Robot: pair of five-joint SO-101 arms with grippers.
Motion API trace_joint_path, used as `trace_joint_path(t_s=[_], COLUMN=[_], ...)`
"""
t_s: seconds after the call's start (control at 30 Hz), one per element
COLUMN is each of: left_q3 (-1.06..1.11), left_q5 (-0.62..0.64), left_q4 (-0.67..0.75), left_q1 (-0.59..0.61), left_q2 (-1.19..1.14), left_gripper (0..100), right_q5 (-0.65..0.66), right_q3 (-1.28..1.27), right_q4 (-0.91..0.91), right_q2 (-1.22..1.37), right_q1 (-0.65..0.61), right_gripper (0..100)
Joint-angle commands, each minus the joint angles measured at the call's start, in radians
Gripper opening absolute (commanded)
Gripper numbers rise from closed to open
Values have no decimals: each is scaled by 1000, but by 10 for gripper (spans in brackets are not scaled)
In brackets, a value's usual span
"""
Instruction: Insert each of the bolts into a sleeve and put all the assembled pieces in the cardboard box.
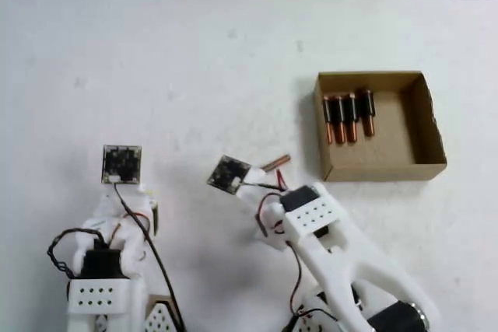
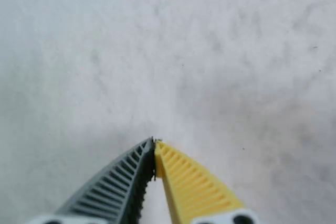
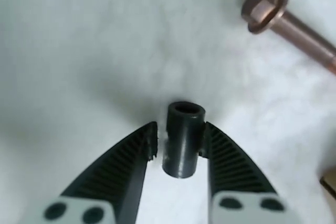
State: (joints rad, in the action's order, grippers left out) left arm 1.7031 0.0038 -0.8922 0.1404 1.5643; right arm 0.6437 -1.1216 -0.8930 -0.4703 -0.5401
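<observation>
1. The left hand (image 2: pixel 154 143) is closed on nothing. Its grey and yellow fingertips meet above a bare patch of the white table (image 1: pixel 194 60).
2. In the high view the left arm (image 1: pixel 109 270) sits at the near left edge of the table, well apart from the cardboard box (image 1: pixel 381 169).
3. The right hand (image 3: pixel 180 125) is parted around a black sleeve (image 3: pixel 182 140). One finger (image 3: pixel 226 161) lies against the sleeve's side. A thin sliver of table shows between the sleeve and the other finger (image 3: pixel 126 161), so the sleeve is flanked but not clamped.
4. The sleeve's open end faces toward the wrist camera.
5. A loose copper bolt (image 3: pixel 289 17) lies on the table near the sleeve without touching it. Its flanged hex head is the end closer to the sleeve.
6. In the high view this bolt (image 1: pixel 276 163) lies between the right arm (image 1: pixel 311 215) and the box, just beside the box's near left corner.
7. The box stands on the right of the table and holds four assembled pieces (image 1: pixel 348 117). They lie side by side against its left wall, black sleeves at the far end and copper shafts pointing toward the arms.
</observation>
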Motion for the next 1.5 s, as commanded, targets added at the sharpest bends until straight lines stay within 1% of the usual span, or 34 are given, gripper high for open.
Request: trace_joint_path(t_s=[0.0, 0.1, 0.23, 0.3, 0.4, 0.5, 0.6, 0.7, 0.8, 1.0, 1.1, 1.27, 1.47], left_q3=[-5, -5, -5, -5, -5, -5, -5, -5, -5, -5, -5, -5, -6], left_q5=[0, 0, 0, 0, -2, -5, -5, -5, -5, -6, -6, -6, -6], left_q4=[12, 12, 12, 12, 14, 15, 15, 18, 20, 21, 21, 21, 21], left_q1=[-2, -2, -2, -2, -2, -2, -2, -2, -2, -2, -2, -2, -2], left_q2=[8, 8, 8, 8, 8, 8, 8, 8, 8, 8, 8, 8, 8], left_gripper=[24, 24, 24, 24, 24, 24, 24, 24, 24, 24, 24, 24, 23], right_q5=[-8, -9, -9, -9, -9, -5, -8, -9, -9, -11, -11, -11, -11], right_q3=[0, 0, 0, 0, 0, 0, 8, 55, 132, 307, 368, 390, 373], right_q4=[65, 101, 105, 102, 101, 101, 105, 93, 48, -131, -208, -285, -349], right_q2=[54, 111, 133, 133, 133, 133, 133, 133, 131, 125, 56, -156, -371], right_q1=[8, 8, 8, 8, 8, 8, 8, 25, 67, 125, 124, 127, 194], right_gripper=[119, 119, 117, 86, 12, 38, 14, 16, 16, 16, 16, 16, 16])
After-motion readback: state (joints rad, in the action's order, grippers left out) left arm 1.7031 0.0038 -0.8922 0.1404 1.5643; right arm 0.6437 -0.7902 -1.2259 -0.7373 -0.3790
